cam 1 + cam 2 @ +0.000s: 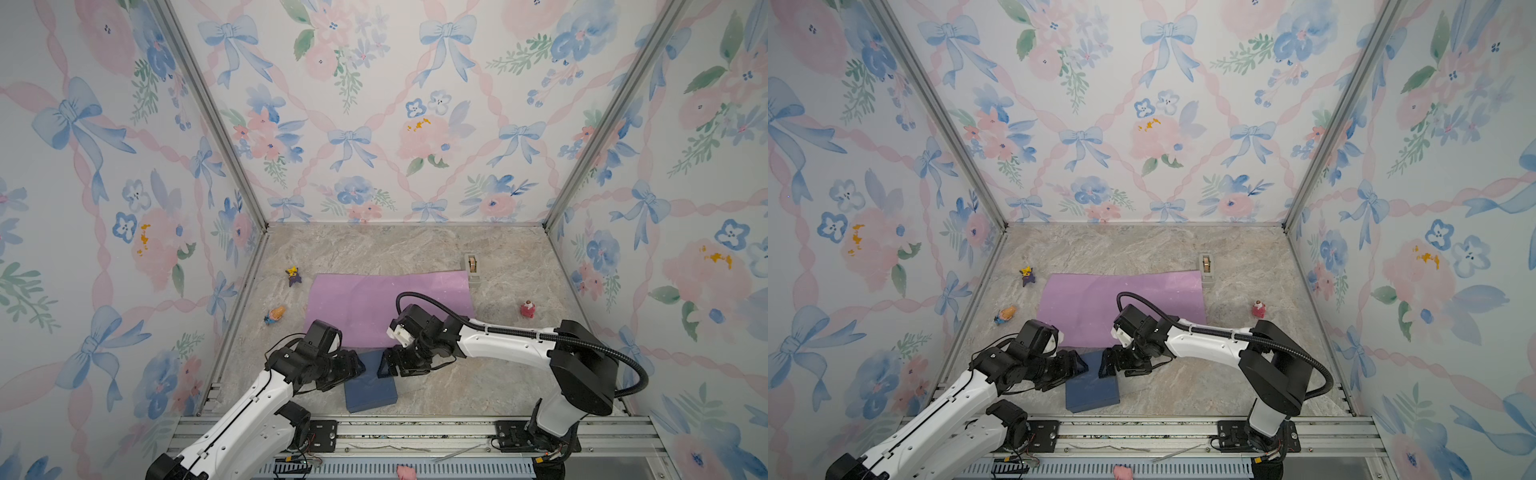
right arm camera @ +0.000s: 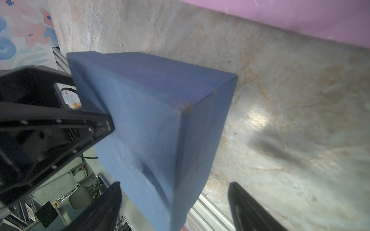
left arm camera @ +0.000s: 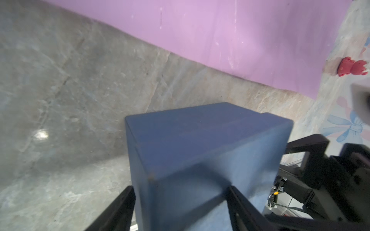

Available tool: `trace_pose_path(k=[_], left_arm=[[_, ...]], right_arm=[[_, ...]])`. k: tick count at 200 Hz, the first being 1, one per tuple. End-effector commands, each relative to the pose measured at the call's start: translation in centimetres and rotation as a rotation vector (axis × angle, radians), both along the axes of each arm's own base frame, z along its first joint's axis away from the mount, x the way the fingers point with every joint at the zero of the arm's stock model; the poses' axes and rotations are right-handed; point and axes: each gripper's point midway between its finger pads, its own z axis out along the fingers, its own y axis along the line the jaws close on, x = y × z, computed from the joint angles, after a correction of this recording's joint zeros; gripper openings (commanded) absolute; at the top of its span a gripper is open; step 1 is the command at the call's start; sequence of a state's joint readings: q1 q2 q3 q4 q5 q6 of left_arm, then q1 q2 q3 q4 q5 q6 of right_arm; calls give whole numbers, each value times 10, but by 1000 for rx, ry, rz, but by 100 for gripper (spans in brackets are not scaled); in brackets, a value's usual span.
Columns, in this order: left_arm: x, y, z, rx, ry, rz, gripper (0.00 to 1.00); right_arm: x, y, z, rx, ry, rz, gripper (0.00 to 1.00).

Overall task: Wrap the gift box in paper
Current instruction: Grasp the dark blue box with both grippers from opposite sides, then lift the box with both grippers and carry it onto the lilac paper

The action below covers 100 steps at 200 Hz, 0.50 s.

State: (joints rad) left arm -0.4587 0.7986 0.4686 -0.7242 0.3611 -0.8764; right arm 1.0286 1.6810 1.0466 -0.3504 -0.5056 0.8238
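Note:
The navy-blue gift box (image 1: 372,392) (image 1: 1092,390) lies near the table's front edge, just in front of the paper. The paper (image 1: 365,303) (image 1: 1100,303) is a lilac-purple sheet spread flat mid-table. My left gripper (image 1: 359,368) (image 1: 1081,365) is at the box's far left corner. In the left wrist view the box (image 3: 200,136) fills the span between the jaws of the left gripper (image 3: 180,196), but the fingers have not yet closed on it. My right gripper (image 1: 384,368) (image 1: 1105,365) (image 2: 174,200) straddles the box's (image 2: 152,100) far right corner, open, with a gap beside one finger.
A grey tape dispenser (image 1: 472,266) stands at the paper's far right corner. A red toy (image 1: 528,309) sits to the right of the paper. Left of it are a yellow-purple toy (image 1: 294,275) and an orange toy (image 1: 275,315). An aluminium rail (image 1: 415,428) borders the front.

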Motion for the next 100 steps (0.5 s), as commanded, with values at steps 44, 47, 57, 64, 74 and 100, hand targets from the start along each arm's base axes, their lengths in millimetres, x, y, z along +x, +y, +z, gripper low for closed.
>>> trace_pose_path(k=[44, 47, 57, 64, 74, 100], left_arm=[[-11, -4, -7, -13, 52, -35, 59], [-12, -4, -7, -16, 52, -36, 59], [-12, -5, -7, -18, 51, -38, 58], [-13, -5, -8, -18, 54, -39, 58], [-15, -5, -9, -21, 61, -35, 57], [-15, -7, -4, -43, 46, -33, 54]], right_arm=[[-10, 14, -3, 1, 19, 7, 65], [-10, 14, -3, -3, 17, 5, 64], [-9, 15, -4, -11, 9, 4, 61], [-8, 16, -4, -15, 3, 4, 57], [-8, 15, -5, -33, -5, -1, 52], [-7, 13, 3, -40, -52, -17, 50]])
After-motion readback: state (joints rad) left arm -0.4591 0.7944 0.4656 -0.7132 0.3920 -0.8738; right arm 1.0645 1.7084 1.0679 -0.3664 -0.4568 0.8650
